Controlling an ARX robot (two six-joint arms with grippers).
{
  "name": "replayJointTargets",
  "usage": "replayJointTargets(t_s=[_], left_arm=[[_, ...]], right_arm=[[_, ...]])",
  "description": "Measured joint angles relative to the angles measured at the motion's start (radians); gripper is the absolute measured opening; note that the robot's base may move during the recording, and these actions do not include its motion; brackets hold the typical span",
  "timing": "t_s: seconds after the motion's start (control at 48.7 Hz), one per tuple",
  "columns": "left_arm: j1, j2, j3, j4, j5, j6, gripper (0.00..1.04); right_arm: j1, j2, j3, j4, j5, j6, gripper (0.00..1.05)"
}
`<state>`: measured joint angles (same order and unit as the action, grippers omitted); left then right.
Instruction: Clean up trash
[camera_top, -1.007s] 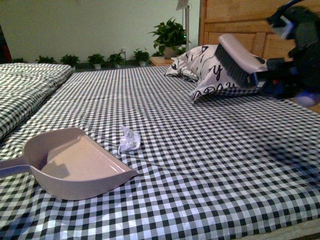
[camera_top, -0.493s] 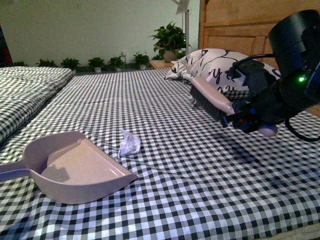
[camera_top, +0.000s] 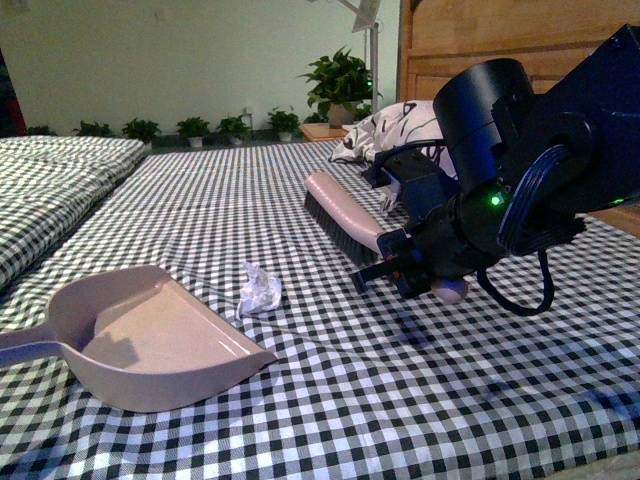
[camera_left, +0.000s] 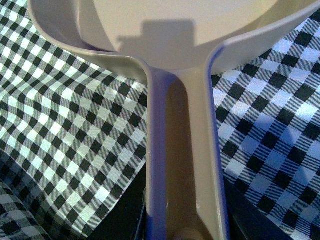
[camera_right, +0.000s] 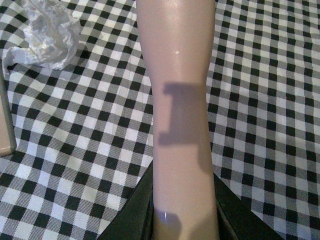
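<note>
A: What lies on the checked bedspread (camera_top: 330, 400)?

B: One pink dustpan (camera_top: 150, 335) near the bedspread's near left part, its open mouth turned toward the trash (camera_top: 259, 287). That trash is one small crumpled whitish wad, lying just beyond the dustpan's front lip, apart from it by a narrow strip of cloth.

A: And the brush?

B: One pink brush (camera_top: 340, 225) with dark bristles, held in the air over the middle of the bedspread, to the right of the wad and clear of it. The right gripper (camera_top: 400, 262) has its jaws clamped on the brush handle; the right wrist view shows the handle (camera_right: 177, 100) running out between the dark jaws, with the wad (camera_right: 45, 32) lying ahead and to one side.

A: The other arm?

B: The left wrist view shows the dustpan handle (camera_left: 182, 165) passing between the left gripper (camera_left: 182, 232) jaws, which close on it. In the front view that arm is out of frame; only the handle reaches the left edge.

A: Anything between brush and wad?

B: Only bare checked cloth.

A: What else is around?

B: One white pillow (camera_top: 400, 130) with black marks at the far right corner, partly hidden behind the black right arm (camera_top: 530, 190). A wooden headboard (camera_top: 500, 40) stands behind it. A folded checked quilt (camera_top: 50, 180) lies to the left. Along the far wall stands a row of small potted plants (camera_top: 190, 127); I count at least five, and one larger plant (camera_top: 340, 75) by the headboard.
</note>
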<state>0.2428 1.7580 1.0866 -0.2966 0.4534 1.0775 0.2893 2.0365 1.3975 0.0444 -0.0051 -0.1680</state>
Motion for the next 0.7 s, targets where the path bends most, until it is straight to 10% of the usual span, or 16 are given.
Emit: replayJointTargets(t_s=[0.699], left_arm=[[0.0, 0.0, 0.0, 0.0, 0.0, 0.0, 0.27]], right_arm=[[0.068, 0.13, 0.068, -0.039, 0.144, -0.003, 0.2]])
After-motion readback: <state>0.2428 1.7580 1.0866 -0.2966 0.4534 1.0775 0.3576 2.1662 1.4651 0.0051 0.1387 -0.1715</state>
